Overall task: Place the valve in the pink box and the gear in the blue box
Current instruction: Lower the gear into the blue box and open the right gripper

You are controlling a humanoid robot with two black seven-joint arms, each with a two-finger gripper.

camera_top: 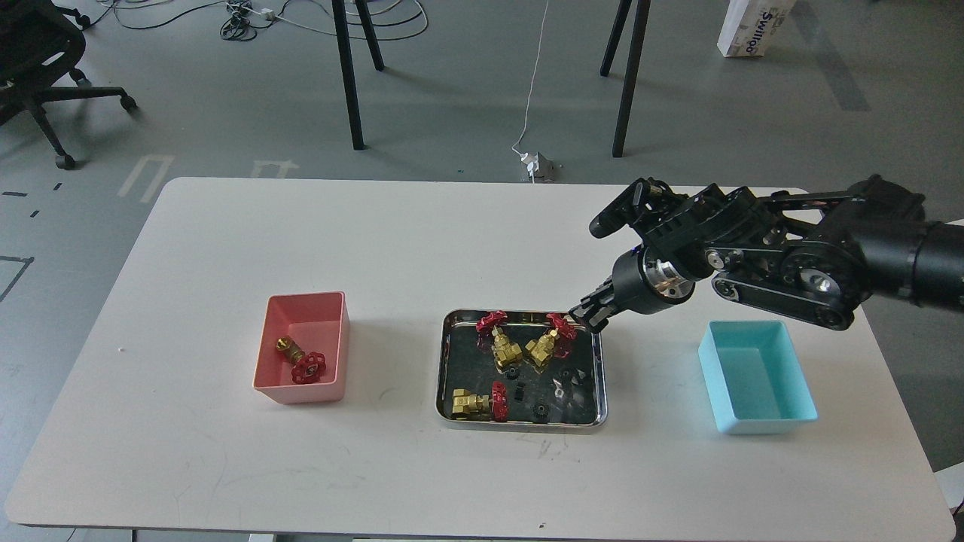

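Three brass valves with red handwheels lie in the steel tray (443,361): one (503,348) and another (544,345) at the back, a third (474,403) at the front left. A fourth valve (297,360) lies in the pink box (301,393). Black gears (512,373) (539,410) lie in the tray. The blue box (761,425) looks empty. My right gripper (591,312) hangs above the tray's far right corner, fingers close together and dark; I cannot tell whether it holds anything. My left gripper is out of view.
A small black oblong piece (518,391) lies in the tray between the gears. The white table (226,467) carries the pink box at the left, the tray in the middle and the blue box at the right. Chair and table legs stand on the floor beyond.
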